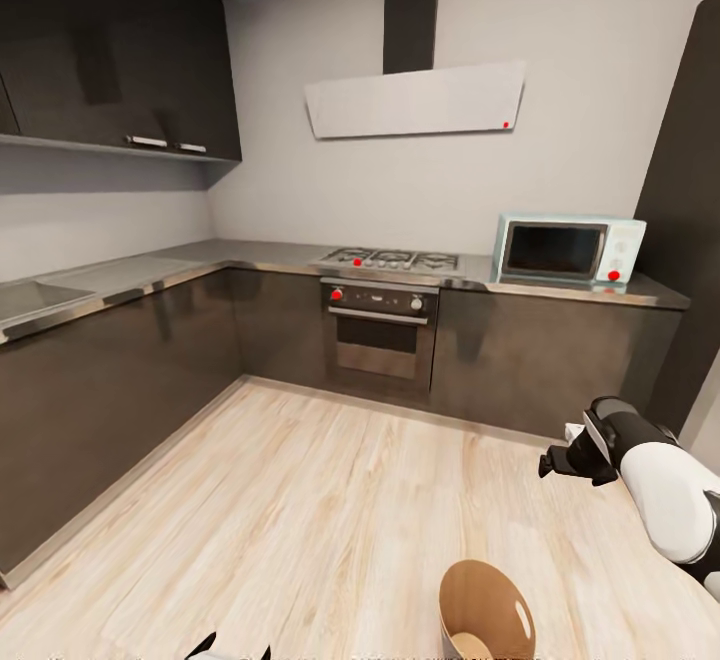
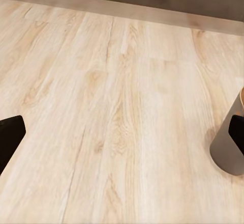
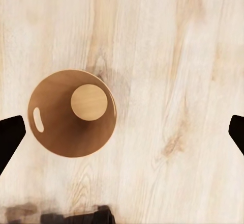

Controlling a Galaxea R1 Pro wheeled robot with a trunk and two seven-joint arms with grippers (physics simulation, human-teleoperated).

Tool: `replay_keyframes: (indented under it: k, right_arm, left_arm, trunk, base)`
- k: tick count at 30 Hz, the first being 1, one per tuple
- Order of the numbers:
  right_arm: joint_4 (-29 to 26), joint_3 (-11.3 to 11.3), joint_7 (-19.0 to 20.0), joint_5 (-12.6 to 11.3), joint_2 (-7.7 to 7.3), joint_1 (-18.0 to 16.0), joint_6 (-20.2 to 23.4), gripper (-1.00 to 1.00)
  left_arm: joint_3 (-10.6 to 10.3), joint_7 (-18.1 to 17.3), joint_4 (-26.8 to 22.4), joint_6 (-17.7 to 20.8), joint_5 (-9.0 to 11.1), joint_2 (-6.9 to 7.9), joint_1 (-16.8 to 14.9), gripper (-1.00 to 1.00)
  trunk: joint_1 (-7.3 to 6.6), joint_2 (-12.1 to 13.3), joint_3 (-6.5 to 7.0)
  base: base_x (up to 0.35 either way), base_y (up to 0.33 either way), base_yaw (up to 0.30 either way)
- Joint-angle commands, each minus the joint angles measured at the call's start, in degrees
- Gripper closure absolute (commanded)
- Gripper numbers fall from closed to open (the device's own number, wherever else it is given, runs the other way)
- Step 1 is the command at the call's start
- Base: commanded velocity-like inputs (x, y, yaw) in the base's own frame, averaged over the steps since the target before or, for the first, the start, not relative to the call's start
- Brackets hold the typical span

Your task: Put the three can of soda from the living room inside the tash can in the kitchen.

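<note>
In the right wrist view the two dark fingertips [image 3: 11,135] sit at the far left and right edges of the frame, spread wide with only the bin and bare floor in view between them; the right gripper [image 3: 122,132] is empty. It looks straight down, and the trash can [image 3: 71,113] lies in the left-centre of that frame, a round brown-lined bin with a slot handle in its wall and a pale disc at its middle that reads as its bare bottom. No soda can is visible inside it. In the left wrist view the left gripper [image 2: 122,137] is likewise spread wide and empty, its black tips at the frame's two edges, with the pale grey outer wall of the bin at the right edge, near the right-hand tip. In the head view the right arm [image 1: 640,470] reaches in from the lower right, its gripper open above the floor, and the bin stands at the bottom centre-right on the pale wood floor [image 1: 300,500]. Beyond it run the dark cabinets, the oven [image 1: 378,325] at centre and the light-blue microwave [image 1: 568,250] at the upper right. As I judge it, the robot is in the kitchen at the bin with both hands free, and no can appears in these frames; how many remain to be fetched from the living room cannot be told.
</note>
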Motion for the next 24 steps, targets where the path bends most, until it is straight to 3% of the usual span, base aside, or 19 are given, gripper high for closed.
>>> replay_keyframes:
  k: [1,24]
  right_arm:
    - [-0.02,-0.01,0.00,-0.01,-0.01,0.00,0.00,-1.00]
    - [-0.09,0.12,-0.01,-0.01,0.06,0.00,-0.08,-1.00]
  left_arm:
    - [0.00,0.00,0.00,0.01,0.00,0.00,0.00,-1.00]
    - [0.00,0.06,0.02,0.00,-0.02,0.00,-0.01,-1.00]
  trunk:
    - [0.23,-0.42,-0.18]
    - [5.28,-9.64,-4.31]
  base:
    - [0.000,0.000,0.000]
    - [0.000,0.000,0.000]
